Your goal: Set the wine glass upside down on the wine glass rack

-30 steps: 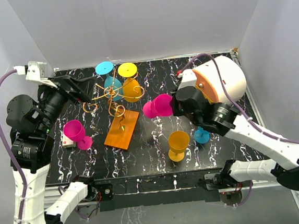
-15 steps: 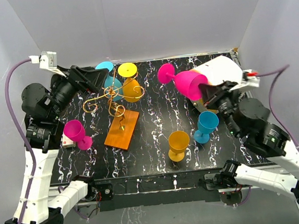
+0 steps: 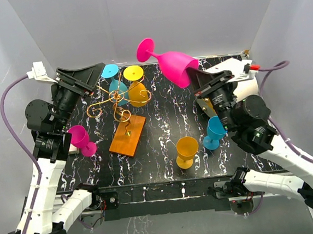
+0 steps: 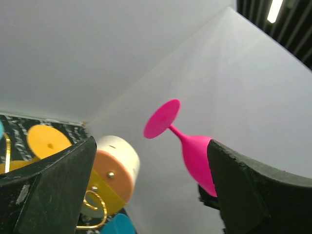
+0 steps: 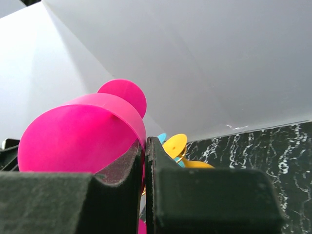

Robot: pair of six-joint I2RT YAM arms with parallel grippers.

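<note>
**Between the right tool's fingers, the pink wine glass is riding high above the tabletop**

At its rim, the pink wine glass (image 3: 171, 66) is being pinched by the right tool (image 3: 195, 78). The fingers (image 5: 127, 163) are closing on the bowl's wall, one inside the mouth and one outside. The bowl is lying tilted just ahead of that tool, with stem and foot pointing up and away toward the back wall.

The wine glass rack (image 3: 124, 106) is standing on the tabletop (image 3: 162, 116), below and to the left of the right tool and well apart from the held glass. A yellow glass (image 3: 136, 88) and a cyan glass (image 3: 114, 82) are already hanging on it. The left tool (image 3: 90, 79) is hovering wide open and empty beside the rack's far-left arm, facing the raised glass.

Compared with a second ago, the glass is sitting far higher. Then it was low, just right of the rack's orange base; now it is up near the back wall. The left tool is also standing higher than it was.
</note>
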